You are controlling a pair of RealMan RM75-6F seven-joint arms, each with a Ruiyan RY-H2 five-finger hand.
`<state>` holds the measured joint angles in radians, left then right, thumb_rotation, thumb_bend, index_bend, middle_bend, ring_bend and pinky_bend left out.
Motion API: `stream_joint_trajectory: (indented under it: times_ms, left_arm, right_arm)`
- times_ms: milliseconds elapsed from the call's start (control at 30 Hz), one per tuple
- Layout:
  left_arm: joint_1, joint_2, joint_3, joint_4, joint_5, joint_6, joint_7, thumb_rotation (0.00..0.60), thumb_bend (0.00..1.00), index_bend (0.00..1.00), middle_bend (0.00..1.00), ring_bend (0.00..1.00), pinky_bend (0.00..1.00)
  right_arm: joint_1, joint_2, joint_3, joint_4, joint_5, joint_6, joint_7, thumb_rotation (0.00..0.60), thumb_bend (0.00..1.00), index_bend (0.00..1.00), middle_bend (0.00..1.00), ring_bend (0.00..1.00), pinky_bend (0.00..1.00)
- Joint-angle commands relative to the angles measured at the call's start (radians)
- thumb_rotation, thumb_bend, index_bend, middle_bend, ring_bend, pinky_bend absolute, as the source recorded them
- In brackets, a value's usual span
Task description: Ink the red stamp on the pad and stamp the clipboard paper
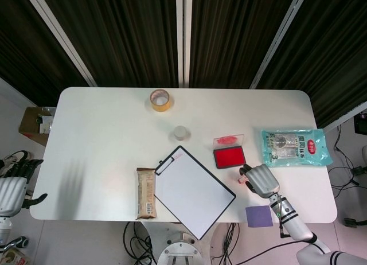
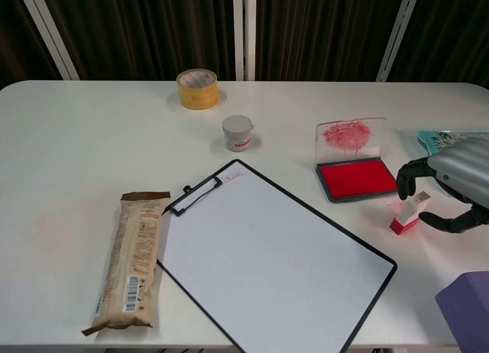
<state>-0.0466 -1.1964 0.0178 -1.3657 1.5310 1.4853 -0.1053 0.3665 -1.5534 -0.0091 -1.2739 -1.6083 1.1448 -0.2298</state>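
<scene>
The red stamp (image 2: 408,214) lies tilted on the table just right of the open red ink pad (image 2: 357,177), whose clear lid (image 2: 350,137) stands upright. My right hand (image 2: 452,182) hovers over the stamp with its fingers spread; the fingertips (image 2: 405,186) curl above it and the thumb sits to its right, neither plainly touching. From the head view the right hand (image 1: 261,179) covers most of the stamp (image 1: 243,172). The clipboard (image 2: 267,261) with blank paper lies diagonally at the front centre. My left hand (image 1: 12,189) hangs open off the table's left edge.
A brown snack bar (image 2: 130,261) lies left of the clipboard. A tape roll (image 2: 197,88) and a small white jar (image 2: 237,132) stand further back. A teal packet (image 1: 295,147) lies at the right, and a purple block (image 1: 259,216) sits near the front right edge.
</scene>
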Motion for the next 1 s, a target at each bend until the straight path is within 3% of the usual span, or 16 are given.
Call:
stream_joint_trajectory:
  times_ms: [33, 1000]
  left_arm:
    - [0.0, -0.001, 0.0, 0.002, 0.0, -0.002, -0.001, 0.598, 0.0, 0.15, 0.16, 0.13, 0.25]
    - [0.001, 0.003, -0.001, 0.004, -0.004, -0.01, -0.007, 0.599, 0.0, 0.15, 0.16, 0.13, 0.25]
  right_arm:
    - [0.001, -0.005, -0.003, 0.006, 0.004, -0.002, 0.0, 0.6, 0.27, 0.46, 0.41, 0.77, 1.0]
    - [0.018, -0.036, -0.014, 0.034, 0.034, -0.008, -0.003, 0.6, 0.3, 0.46, 0.45, 0.77, 1.0]
